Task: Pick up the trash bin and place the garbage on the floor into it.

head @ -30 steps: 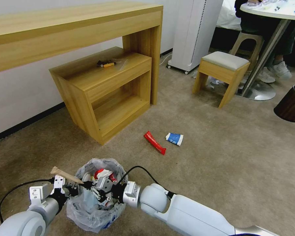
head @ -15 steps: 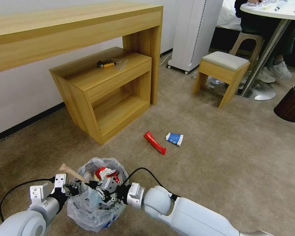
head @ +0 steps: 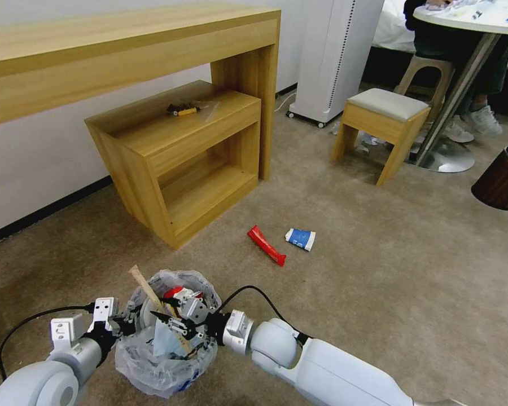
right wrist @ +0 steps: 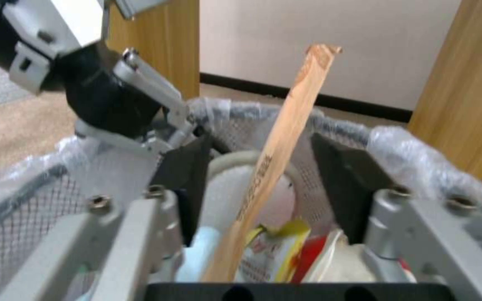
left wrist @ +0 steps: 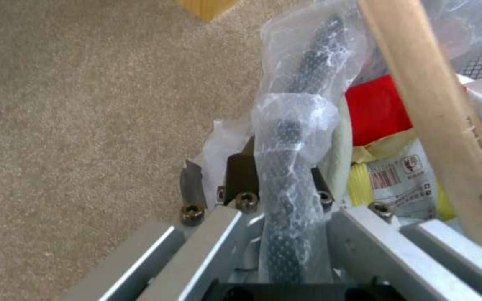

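The trash bin (head: pixel 163 361), black mesh lined with a crinkly plastic bag, hangs low at the front left. My left gripper (head: pixel 127 326) is shut on the trash bin's bag-wrapped rim (left wrist: pixel 288 167). My right gripper (head: pixel 166 316) hovers open over the bin's mouth. A wooden stick (head: pixel 152 296) stands steeply in the bin, passing between the open fingers (right wrist: pixel 188 179) without being held. Red and yellow wrappers (left wrist: pixel 378 110) and white scraps lie inside. On the floor (head: pixel 378 270) remain garbage pieces: a red wrapper (head: pixel 266 245) and a blue-white cup (head: pixel 300 238).
A wooden desk (head: pixel 124 51) with a low shelf unit (head: pixel 180 152) stands behind the bin. Farther right are a white appliance (head: pixel 333 56), a padded stool (head: pixel 384 121), a round table's base (head: pixel 446 158) and a dark brown bin (head: pixel 502 177).
The wooden stick swung from lying across the bin's left rim to standing steeply inside it. My right gripper drew back slightly to the right. The left gripper kept its hold.
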You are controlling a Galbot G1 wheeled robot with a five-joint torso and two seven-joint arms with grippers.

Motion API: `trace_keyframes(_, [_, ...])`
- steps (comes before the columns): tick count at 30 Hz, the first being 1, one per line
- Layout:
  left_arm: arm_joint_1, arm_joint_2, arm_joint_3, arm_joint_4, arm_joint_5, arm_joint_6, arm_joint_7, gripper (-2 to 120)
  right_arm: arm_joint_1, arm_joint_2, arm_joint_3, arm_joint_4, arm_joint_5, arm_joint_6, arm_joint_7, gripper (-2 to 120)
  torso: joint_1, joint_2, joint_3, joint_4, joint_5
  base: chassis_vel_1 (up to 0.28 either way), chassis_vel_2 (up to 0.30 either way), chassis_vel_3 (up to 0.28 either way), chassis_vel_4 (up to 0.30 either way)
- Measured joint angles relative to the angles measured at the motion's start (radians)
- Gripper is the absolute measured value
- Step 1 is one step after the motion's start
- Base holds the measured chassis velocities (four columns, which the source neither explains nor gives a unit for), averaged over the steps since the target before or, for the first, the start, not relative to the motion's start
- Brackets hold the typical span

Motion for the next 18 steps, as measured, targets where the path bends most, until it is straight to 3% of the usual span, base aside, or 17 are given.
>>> trace_keyframes(7, [0.001,0.002,-0.004,-0.006,-0.004,0.000,0.001,0,0.016,-0.027,-0.011,0.056,0.032,-0.021,0.020,82,0.000,0.000,0.000,0.0000,0.0001,0.000,0.000,0.000,0.000])
trace_keyframes(9, [0.001,0.001,-0.004,-0.006,-0.004,0.000,0.001,0,0.017,-0.036,-0.005,0.074,0.041,-0.028,0.028,85,0.000,0.000,0.000,0.0000,0.0001,0.000,0.000,0.000,0.000])
trace_keyframes(12, [0.005,-0.003,-0.007,-0.006,-0.005,0.000,0.000,0,0.011,-0.066,0.045,0.134,0.072,-0.063,0.069,98,0.000,0.000,0.000,0.0000,0.0000,0.000,0.000,0.000,0.000])
trace_keyframes(18, [0.008,-0.003,-0.013,-0.001,-0.015,0.000,-0.001,0,-0.030,-0.147,0.171,0.229,0.126,-0.118,0.141,100,0.000,0.000,0.000,0.0000,0.0001,0.000,0.000,0.000,0.000])
